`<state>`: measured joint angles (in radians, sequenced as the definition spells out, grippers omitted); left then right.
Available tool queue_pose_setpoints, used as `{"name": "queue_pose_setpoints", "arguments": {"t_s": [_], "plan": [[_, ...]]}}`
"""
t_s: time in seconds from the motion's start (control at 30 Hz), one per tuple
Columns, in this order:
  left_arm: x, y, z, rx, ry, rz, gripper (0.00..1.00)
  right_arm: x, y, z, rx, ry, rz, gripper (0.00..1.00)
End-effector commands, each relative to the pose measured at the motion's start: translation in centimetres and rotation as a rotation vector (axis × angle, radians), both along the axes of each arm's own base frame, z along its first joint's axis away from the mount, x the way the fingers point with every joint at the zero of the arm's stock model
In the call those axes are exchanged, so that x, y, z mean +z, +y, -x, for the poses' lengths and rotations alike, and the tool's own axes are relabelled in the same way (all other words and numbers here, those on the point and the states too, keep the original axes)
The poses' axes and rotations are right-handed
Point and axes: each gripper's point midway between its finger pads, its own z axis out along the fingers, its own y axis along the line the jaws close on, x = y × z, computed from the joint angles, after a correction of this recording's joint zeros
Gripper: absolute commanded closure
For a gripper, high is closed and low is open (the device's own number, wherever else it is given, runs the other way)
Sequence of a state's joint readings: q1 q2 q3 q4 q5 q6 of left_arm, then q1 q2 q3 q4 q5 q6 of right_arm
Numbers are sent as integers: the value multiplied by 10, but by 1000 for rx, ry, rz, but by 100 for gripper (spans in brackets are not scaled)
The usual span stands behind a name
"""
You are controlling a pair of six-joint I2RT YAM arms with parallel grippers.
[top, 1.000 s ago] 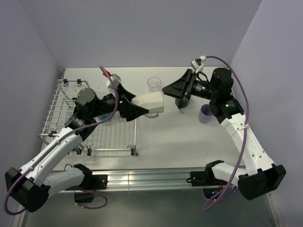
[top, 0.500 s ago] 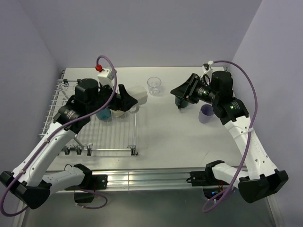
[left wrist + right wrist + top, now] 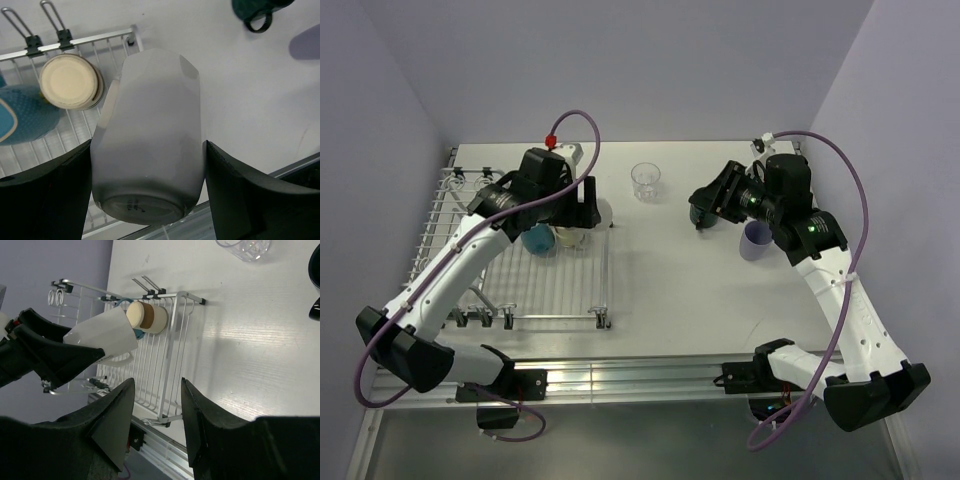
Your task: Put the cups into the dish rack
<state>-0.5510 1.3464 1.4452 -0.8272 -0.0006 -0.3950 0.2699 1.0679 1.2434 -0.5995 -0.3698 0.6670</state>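
white fills the gap between the left jaws: the white mug (image 3: 150,115) is clamped by its sides, the jaws spread wide around it, its base towards the wrist and its long axis running straight out past the tips. beyond its far end and off to the jaws' left lies the dish rack (image 3: 95,39), so the mug hangs over the rack's corner with part of it above bare worktop (image 3: 240,100); i judge the coming move needs a shift to the jaws' left before lowering. farther that way the brown-banded cream cup (image 3: 70,82) and the light blue mug (image 3: 20,120) sit in the rack. the right jaws are parted and empty, near the dark teal mug (image 3: 250,6), well apart from the rack.
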Motion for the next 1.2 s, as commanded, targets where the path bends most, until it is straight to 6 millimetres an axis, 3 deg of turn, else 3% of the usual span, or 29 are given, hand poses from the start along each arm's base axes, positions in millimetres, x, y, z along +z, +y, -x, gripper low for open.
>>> {"name": "queue_pose_setpoints", "arguments": {"t_s": [0.0, 0.3, 0.67, 1.17], "plan": [[43, 10, -9, 33, -115, -10, 100, 12, -6, -2, -9, -56, 21, 50], [18, 28, -5, 54, -41, -140, 100, 2, -6, -3, -1, -45, 40, 50], [-19, 15, -8, -18, 42, -171, 100, -5, -7, -3, 2, -39, 59, 50], [-66, 14, -7, -83, 168, -263, 100, -17, -6, -5, 17, -19, 71, 50]]}}
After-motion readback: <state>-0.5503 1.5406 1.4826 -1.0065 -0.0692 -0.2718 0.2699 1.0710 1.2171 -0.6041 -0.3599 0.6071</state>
